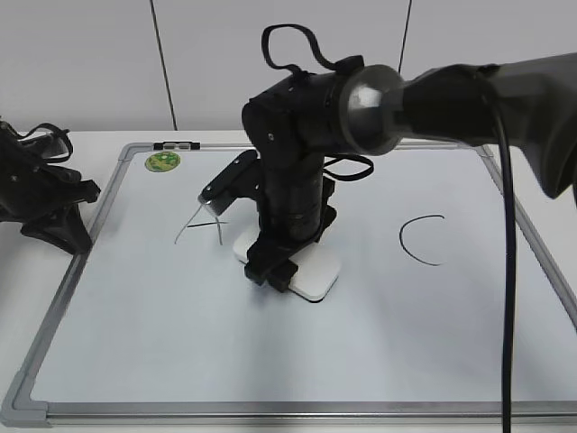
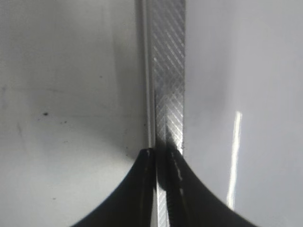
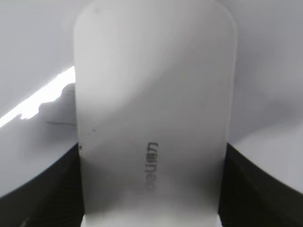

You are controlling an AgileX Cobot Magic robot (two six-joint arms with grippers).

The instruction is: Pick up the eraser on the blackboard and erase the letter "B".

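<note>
The white eraser [image 1: 315,275] lies flat on the blackboard [image 1: 270,352] near its middle. My right gripper [image 1: 275,266] reaches down from the right and is shut on the eraser's near end. In the right wrist view the eraser [image 3: 151,94] fills the frame with grey lettering on top, a dark finger [image 3: 151,189] at each side. No letter "B" shows; the spot is hidden under the arm and eraser. My left gripper [image 1: 68,225] rests shut and empty at the board's left frame [image 2: 168,71], its jaws [image 2: 161,153] together.
A black "A" [image 1: 194,225] is partly hidden just left of the right arm. A black "C" [image 1: 422,239] is on the board's right half. A green round magnet [image 1: 163,161] sits at the far left corner. A black cable [image 1: 509,271] hangs at the right.
</note>
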